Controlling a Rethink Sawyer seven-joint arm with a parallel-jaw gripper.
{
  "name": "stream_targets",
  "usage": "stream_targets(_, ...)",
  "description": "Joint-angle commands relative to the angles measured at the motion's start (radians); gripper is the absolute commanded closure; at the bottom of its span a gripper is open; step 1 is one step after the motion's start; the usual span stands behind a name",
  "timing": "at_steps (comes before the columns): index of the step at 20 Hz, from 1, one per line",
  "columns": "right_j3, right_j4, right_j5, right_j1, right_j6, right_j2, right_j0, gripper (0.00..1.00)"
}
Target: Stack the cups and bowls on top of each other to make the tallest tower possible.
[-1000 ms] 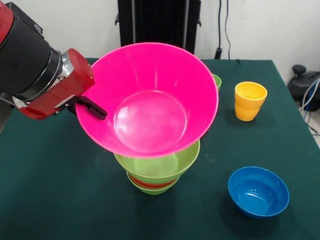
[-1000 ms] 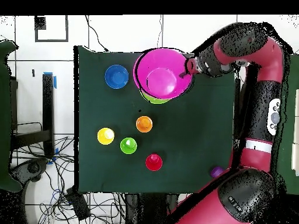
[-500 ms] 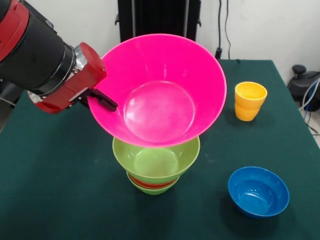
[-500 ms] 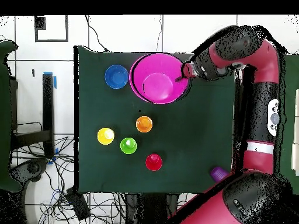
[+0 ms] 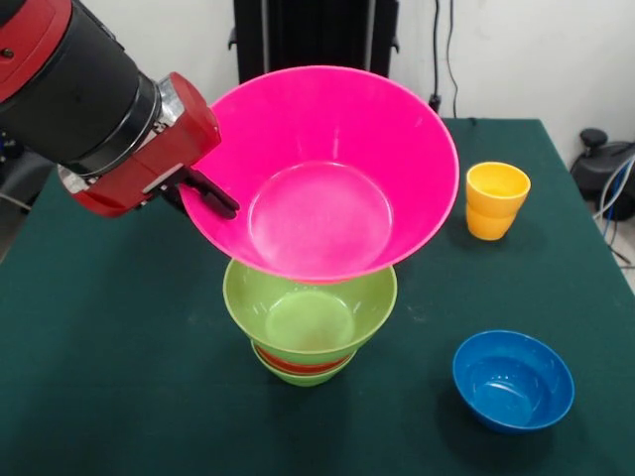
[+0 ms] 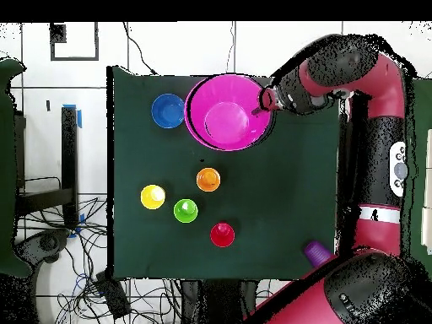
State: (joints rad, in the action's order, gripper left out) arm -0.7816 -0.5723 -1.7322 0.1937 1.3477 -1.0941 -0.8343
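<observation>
Gripper (image 5: 203,193) closed on the rim of the huge pink bowl (image 5: 327,169): one dark finger visible inside the wall, the other hidden behind it. Bowl held tilted, mouth facing the front camera, base directly above the tower (image 5: 310,327) and apparently clear of it or barely touching; contact not resolvable. Seen from overhead, bowl extends away from the gripper and covers the pile completely.

Handling, pink bowl: judged light, stiff, thin-walled and glossy, therefore slippery. Single-edge pinch leaves the whole span cantilevered from the fingers; expect swing and slip at the rim. Level before release.

Below and beyond the gripper: large lime green bowl (image 5: 310,315), upright, nested on a red-orange bowl (image 5: 298,363) and a small green bowl (image 5: 303,377). Narrow base under wide tops; judged easy to tip.

Far side of the pile from the gripper: blue bowl (image 5: 513,380), alone on the table (image 5: 109,377). Best hold at the rim.

Smallest items: yellow cup (image 5: 495,200) further off, beside the light green cup. Orange cup (image 6: 207,179), light green cup (image 6: 186,210), red cup (image 6: 222,234) grouped mid-table; purple cup (image 6: 314,250) at the table corner. Light, rigid; grip across the wall.
</observation>
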Motion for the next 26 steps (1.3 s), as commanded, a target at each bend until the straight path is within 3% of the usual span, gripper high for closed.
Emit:
stream_targets(1, -0.043, 0.027, 0.086, 0.010, -0.203, 0.040, 0.015, 1.00)
stream_targets(6, -0.100, 0.055, 0.132, 0.030, -0.219, 0.030, -0.005, 1.00)
stream_targets(12, -0.093, 0.069, 0.151, 0.024, -0.257, 0.028, 0.004, 1.00)
stream_targets(26, -0.084, 0.041, 0.179, 0.017, -0.402, 0.022, 0.022, 1.00)
